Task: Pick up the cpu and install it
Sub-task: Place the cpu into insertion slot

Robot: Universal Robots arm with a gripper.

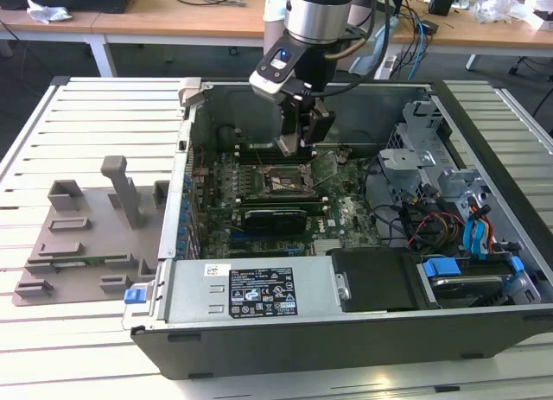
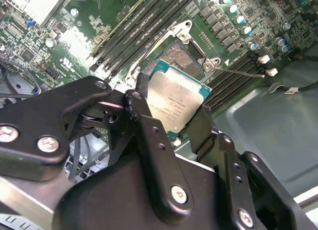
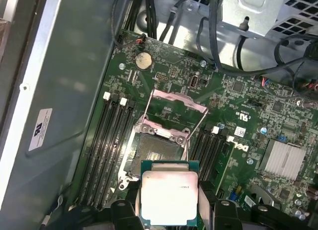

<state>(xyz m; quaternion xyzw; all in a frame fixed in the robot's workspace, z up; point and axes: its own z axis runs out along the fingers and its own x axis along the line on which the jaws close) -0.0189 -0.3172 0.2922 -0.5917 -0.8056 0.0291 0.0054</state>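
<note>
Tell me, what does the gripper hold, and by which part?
The gripper holds the cpu, clamped by two opposite side edges.

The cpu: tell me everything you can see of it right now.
The cpu is a flat square chip: silvery-grey metal top plate with faint print on a teal-green base that shows as a thin rim. In both wrist views the black fingers clamp two opposite edges. It hangs above the motherboard near the open socket; it is not seated and touches only the fingers.

I see print on the power supply (image 1: 186,296) and the cpu (image 2: 175,103). None is legible to me.
</note>
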